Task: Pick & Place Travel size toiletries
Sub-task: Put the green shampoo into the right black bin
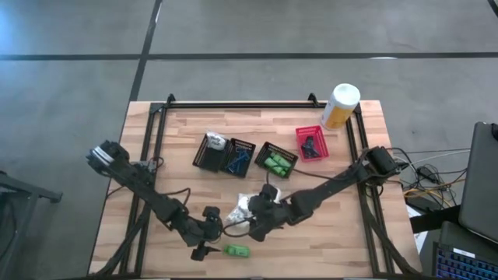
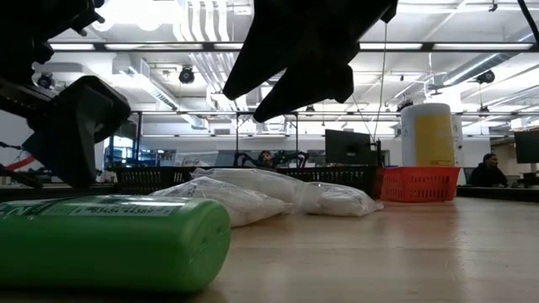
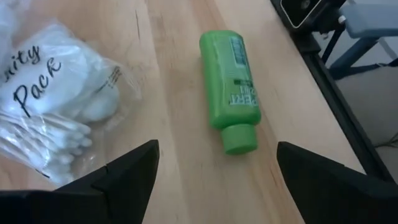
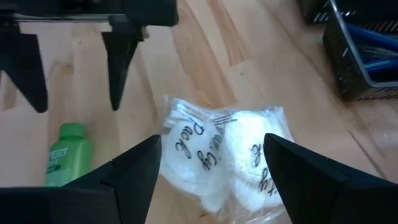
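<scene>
Overhead, the wooden desk (image 1: 194, 233) carries a row of small mesh baskets: two black baskets (image 1: 224, 154) side by side, a third black basket (image 1: 277, 161) holding green bottles, and a red basket (image 1: 311, 144) near the white-and-yellow canister (image 1: 340, 106). Nearer the front edge, the left gripper (image 1: 208, 243) sits just beside a green bottle (image 1: 237, 250) lying flat, while the right gripper (image 1: 247, 224) hangs over a cluster of clear-wrapped white packs (image 1: 242, 208); the two grippers are close together. At desk height, the green bottle (image 2: 109, 241) lies on its side in the foreground, the white packs (image 2: 278, 195) rest behind it, and the red basket (image 2: 418, 183) and canister (image 2: 433, 135) stand farther back; dark arm parts hang above the packs without touching them, and a person sits in the room at the far right. From the left wrist, the jaws of that arm stand wide apart and empty, with the green bottle (image 3: 229, 90) lying on the desk between and beyond the two fingers (image 3: 127, 173), cap toward the camera, and a clear bag of cotton swabs and pads (image 3: 53, 118) just beside it. From the right wrist, the jaws are likewise released and hold nothing, straddling the white packs (image 4: 221, 155) lettered in black script; the left gripper (image 4: 74, 62) shows beyond with its fingers spread above the green bottle (image 4: 65, 155), and a black basket (image 4: 364, 50) with blue items sits off to one side.
</scene>
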Controlling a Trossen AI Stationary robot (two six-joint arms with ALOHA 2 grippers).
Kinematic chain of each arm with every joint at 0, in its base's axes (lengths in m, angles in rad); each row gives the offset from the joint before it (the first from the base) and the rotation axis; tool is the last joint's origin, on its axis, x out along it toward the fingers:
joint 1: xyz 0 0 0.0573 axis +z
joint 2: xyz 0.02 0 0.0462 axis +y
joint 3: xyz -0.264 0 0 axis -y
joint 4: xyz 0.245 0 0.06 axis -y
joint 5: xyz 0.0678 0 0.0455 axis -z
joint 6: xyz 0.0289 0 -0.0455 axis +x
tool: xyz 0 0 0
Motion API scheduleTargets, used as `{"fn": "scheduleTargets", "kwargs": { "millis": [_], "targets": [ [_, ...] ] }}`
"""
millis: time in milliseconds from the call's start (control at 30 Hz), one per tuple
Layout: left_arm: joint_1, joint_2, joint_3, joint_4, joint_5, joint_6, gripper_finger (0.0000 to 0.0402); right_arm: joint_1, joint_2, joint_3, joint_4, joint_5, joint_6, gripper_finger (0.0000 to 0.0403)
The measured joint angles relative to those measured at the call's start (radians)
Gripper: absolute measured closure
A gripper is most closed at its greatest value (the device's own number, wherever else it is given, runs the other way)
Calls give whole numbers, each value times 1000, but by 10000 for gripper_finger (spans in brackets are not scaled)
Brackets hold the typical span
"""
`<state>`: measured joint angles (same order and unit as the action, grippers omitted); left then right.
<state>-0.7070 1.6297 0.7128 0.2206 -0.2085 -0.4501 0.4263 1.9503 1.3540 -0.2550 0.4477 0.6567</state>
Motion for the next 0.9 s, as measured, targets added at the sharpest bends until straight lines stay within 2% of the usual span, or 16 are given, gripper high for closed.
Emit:
{"fn": "scheduleTargets", "kwargs": {
  "millis": [167,367,900],
  "targets": [
    [-2,16,11,2,-6,-29,72,-1,0,0,0,0,32,139],
    [1,19,43,6,-108,-33,73,-1,0,0,0,0,47,144],
    [0,19,61,6,-134,-99,74,6,0,0,-1,0,97,100]
  ]
}}
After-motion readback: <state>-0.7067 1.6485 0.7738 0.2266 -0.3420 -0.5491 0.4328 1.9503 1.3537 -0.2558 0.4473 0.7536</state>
